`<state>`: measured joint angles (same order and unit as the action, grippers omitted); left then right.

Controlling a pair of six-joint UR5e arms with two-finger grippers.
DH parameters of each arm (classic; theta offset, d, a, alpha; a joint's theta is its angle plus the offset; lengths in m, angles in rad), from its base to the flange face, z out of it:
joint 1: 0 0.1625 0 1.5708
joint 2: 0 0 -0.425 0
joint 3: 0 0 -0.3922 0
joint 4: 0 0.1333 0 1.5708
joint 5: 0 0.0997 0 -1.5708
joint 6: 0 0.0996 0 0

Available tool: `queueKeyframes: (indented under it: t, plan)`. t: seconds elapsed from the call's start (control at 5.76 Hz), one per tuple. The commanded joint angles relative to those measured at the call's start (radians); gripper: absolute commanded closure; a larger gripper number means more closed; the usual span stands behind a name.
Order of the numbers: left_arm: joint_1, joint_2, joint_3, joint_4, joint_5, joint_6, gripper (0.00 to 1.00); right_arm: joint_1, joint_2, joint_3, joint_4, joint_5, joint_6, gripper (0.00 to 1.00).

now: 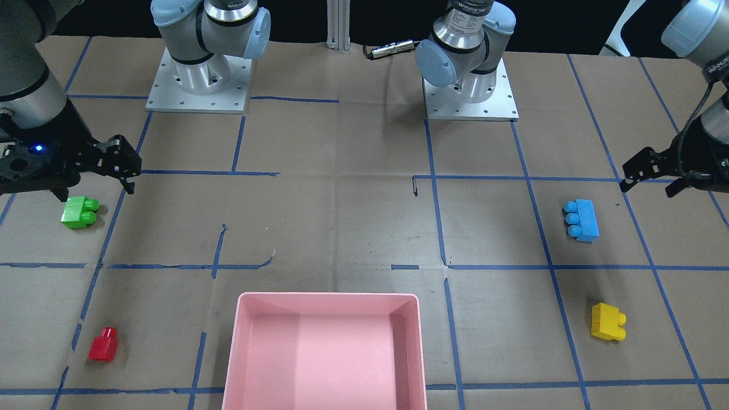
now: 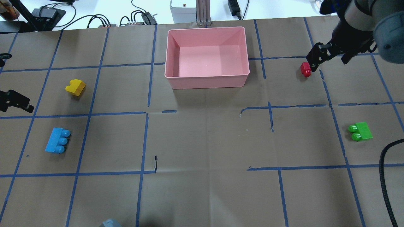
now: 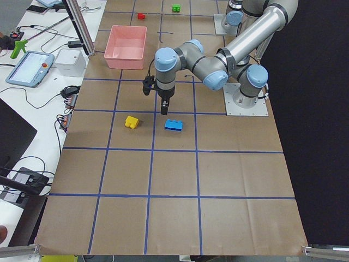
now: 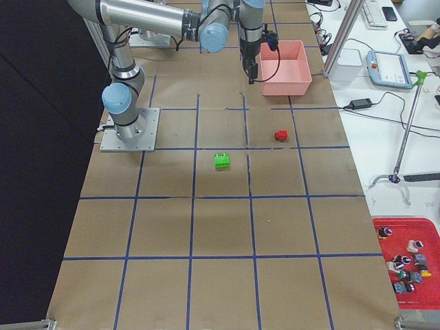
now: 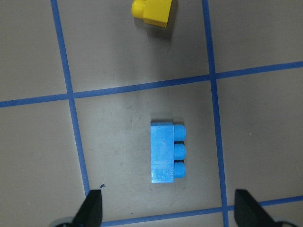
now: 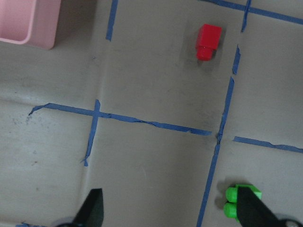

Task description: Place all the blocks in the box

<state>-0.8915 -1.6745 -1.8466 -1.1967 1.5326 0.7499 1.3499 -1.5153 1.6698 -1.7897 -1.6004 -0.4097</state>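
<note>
Blue block (image 5: 166, 152) lies on the table (image 5: 113, 142) just ahead of the left end effector (image 5: 168, 208), spread and empty, its long axis crosswise to the closing line; the right end effector (image 6: 168, 208), also spread, hangs near the green block (image 6: 242, 201).

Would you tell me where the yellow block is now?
In the overhead view the yellow block lies at left, beyond the blue block, left of the box.

Matt brown paper, creased: table cover (image 1: 342, 216). Frayed blue tape (image 1: 490, 177) grid.
Smooth glossy plastic: green block (image 1: 80, 212), blue block (image 1: 581, 220), yellow block (image 1: 607, 322), red block (image 1: 103, 344).
Smooth pink plastic, satin: box (image 1: 324, 353).
Bare metal: base plate (image 1: 228, 97).
</note>
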Motion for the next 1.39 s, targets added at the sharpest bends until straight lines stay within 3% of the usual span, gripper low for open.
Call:
queueKeyframes:
  t: [0.0, 0.52, 0.69, 0.87, 1.21]
  plan:
    - [-0.001, -0.065, -0.100, 0.153, -0.008, -0.023, 0.03, -0.125, -0.005, 0.101, -0.116, 0.002, -0.119, 0.01]
    - [-0.001, -0.129, -0.189, 0.268, -0.006, 0.008, 0.03, -0.352, 0.009, 0.380, -0.481, 0.045, -0.251, 0.01]
    - [0.002, -0.183, -0.189, 0.297, -0.003, 0.063, 0.03, -0.391, 0.003, 0.486, -0.661, 0.066, -0.297, 0.00]
    - [0.005, -0.220, -0.189, 0.328, -0.002, 0.084, 0.03, -0.415, 0.012, 0.533, -0.718, 0.018, -0.304, 0.00]
    - [0.006, -0.228, -0.189, 0.333, 0.003, 0.083, 0.03, -0.468, 0.072, 0.567, -0.715, 0.024, -0.296, 0.00]
